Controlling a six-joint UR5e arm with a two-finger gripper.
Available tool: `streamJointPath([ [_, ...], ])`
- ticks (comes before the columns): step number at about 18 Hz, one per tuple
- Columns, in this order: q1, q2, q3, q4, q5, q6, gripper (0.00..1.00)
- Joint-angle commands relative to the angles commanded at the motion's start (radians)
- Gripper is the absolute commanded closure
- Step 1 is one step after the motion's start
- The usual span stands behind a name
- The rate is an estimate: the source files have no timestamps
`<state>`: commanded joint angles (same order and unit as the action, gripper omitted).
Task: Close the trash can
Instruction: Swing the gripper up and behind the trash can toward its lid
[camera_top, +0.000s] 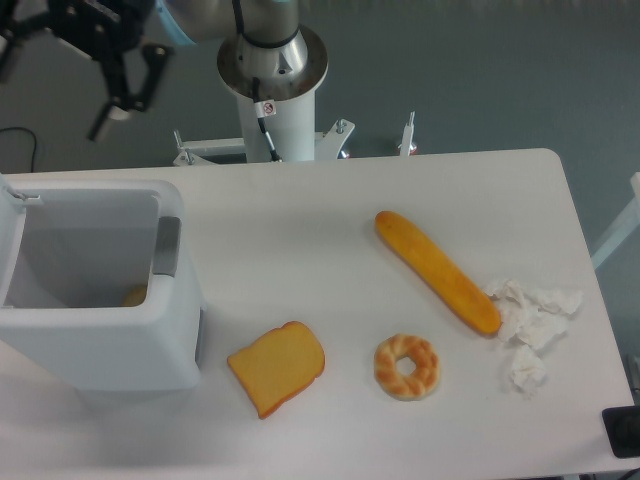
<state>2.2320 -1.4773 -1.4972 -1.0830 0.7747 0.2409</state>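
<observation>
The trash can (100, 345) is a large white boxy bin at the left of the table. It stands open. Its lid (12, 245) is swung up on the left side, at the frame's edge. A grey latch (167, 247) sits on the right rim. A small yellowish item (135, 295) lies inside. My gripper (118, 118) is high at the top left, beyond the table's far edge, above and behind the bin and apart from it. Its black fingers stand apart with nothing between them.
A slice of toast (277, 367) lies just right of the bin. A donut (407, 367), a long baguette (437, 272) and crumpled white tissue (530, 320) lie to the right. The arm's base (272, 70) stands behind the table. A black object (622, 432) is at the right edge.
</observation>
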Motion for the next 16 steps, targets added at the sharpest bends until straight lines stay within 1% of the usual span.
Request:
streamJointPath([
  [5,-0.031,0.018,0.002,0.002,-0.029,-0.006,0.00],
  [12,-0.113,0.017,0.000,0.003,-0.057,-0.014,0.00],
  [16,-0.120,0.014,-0.002,0.003,-0.149,-0.011,0.00],
])
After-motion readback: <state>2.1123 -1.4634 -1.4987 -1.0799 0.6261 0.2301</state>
